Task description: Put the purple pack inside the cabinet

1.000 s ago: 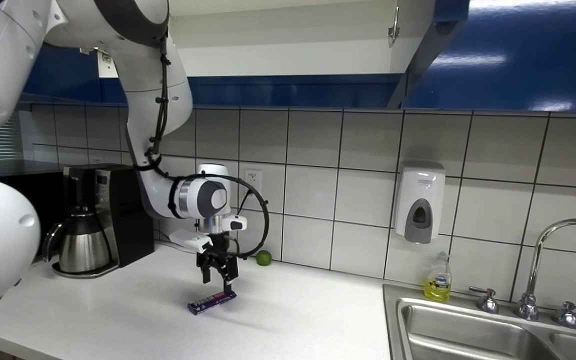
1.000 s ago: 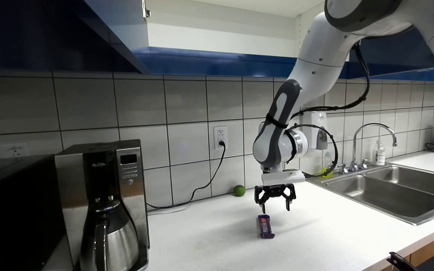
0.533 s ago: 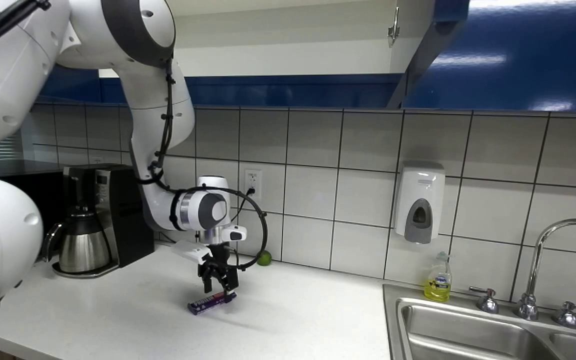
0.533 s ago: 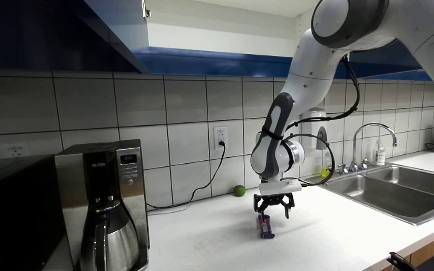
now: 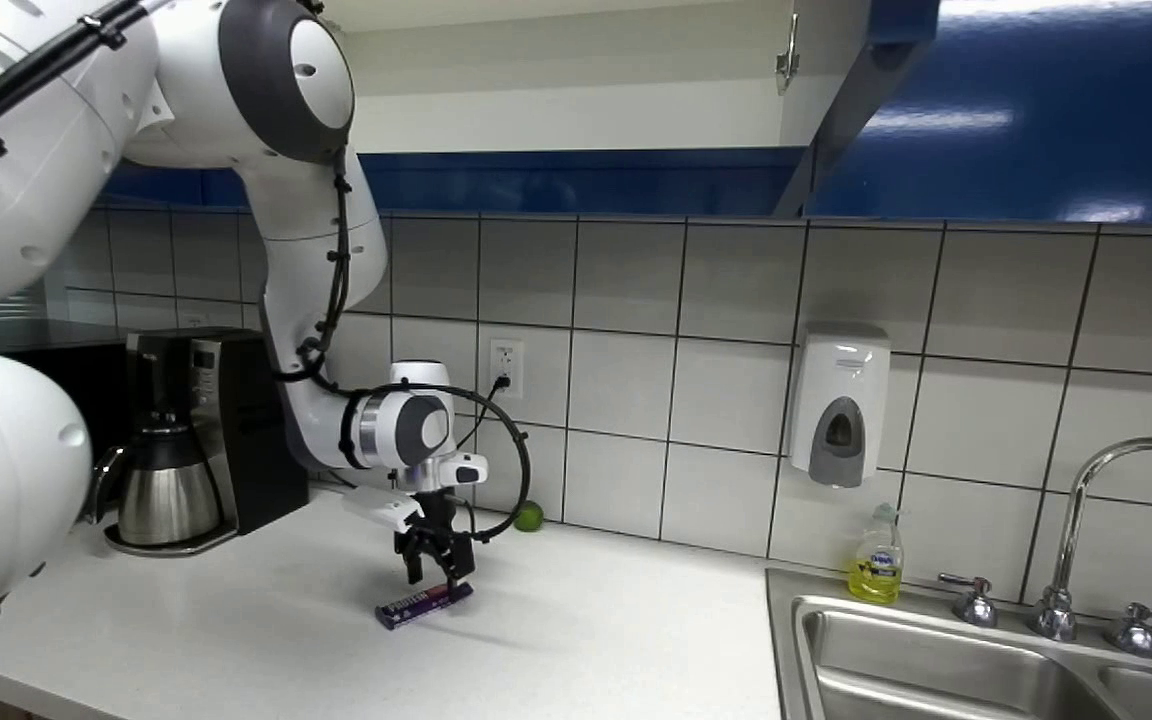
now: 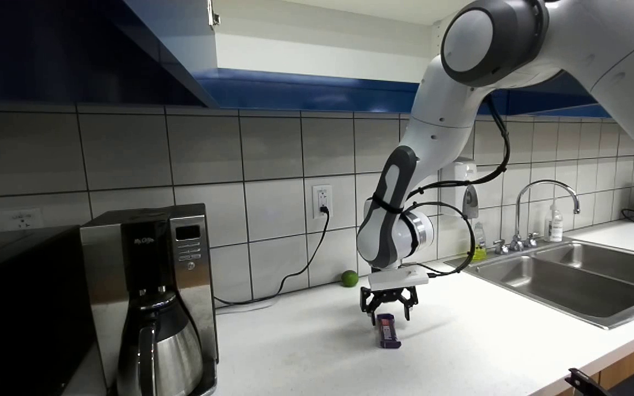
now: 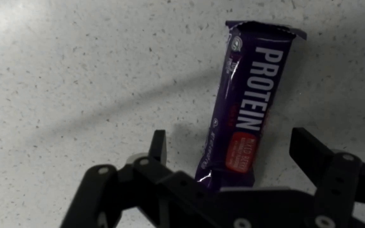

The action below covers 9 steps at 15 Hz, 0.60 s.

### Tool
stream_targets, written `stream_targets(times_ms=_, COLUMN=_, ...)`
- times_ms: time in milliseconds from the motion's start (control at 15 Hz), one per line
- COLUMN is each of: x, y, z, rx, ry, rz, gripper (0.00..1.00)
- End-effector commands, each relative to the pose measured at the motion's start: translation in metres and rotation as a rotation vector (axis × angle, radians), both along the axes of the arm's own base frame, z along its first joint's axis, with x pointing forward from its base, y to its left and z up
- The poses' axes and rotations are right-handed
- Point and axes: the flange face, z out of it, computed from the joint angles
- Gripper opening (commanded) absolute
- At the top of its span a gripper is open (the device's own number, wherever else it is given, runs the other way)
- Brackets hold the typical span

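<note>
The purple pack (image 5: pixel 414 607) lies flat on the white counter in both exterior views (image 6: pixel 388 331). In the wrist view the purple pack (image 7: pixel 249 95) runs lengthwise between my fingers, its lower end hidden by the gripper body. My gripper (image 5: pixel 433 584) is open and points down just above the pack. In an exterior view the gripper (image 6: pixel 390 319) has one finger on each side of the pack's far end. In the wrist view the gripper (image 7: pixel 231 142) shows a gap between each finger and the pack. The cabinet (image 5: pixel 586 180) hangs above with its door open and white interior showing, also in an exterior view (image 6: pixel 317 91).
A coffee maker (image 6: pixel 187 275) with a steel carafe stands on the counter. A green ball (image 6: pixel 349 278) rests by the tiled wall. A sink (image 5: pixel 936 660), a dish soap bottle (image 5: pixel 876 565) and a wall soap dispenser (image 5: pixel 841 400) are beyond. The open blue cabinet door (image 5: pixel 1016 120) juts out.
My gripper has come down toward the pack and shifted a little toward the coffee maker, so its fingers now straddle the pack's end. The pack has not moved.
</note>
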Motion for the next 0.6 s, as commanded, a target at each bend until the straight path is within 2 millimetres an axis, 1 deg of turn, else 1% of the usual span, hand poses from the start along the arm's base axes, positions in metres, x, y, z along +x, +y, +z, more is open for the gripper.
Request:
stream_targets(times_ms=0, x=0.0084, y=0.0048, z=-0.0034, rx=-0.01, ry=-0.01, rz=-0.009, gripper=1.0)
stream_targets(times_ms=400, x=0.0103, y=0.0024, z=-0.0089, rx=-0.015, ry=-0.005, rz=-0.013, gripper=1.0)
stream_targets(times_ms=467, x=0.0106, y=0.0024, z=-0.0095, rx=-0.015, ry=-0.005, rz=-0.012, gripper=0.79)
stream_targets(times_ms=533, x=0.0108, y=0.0023, z=-0.0099, rx=-0.016, ry=-0.005, rz=-0.012, gripper=0.72)
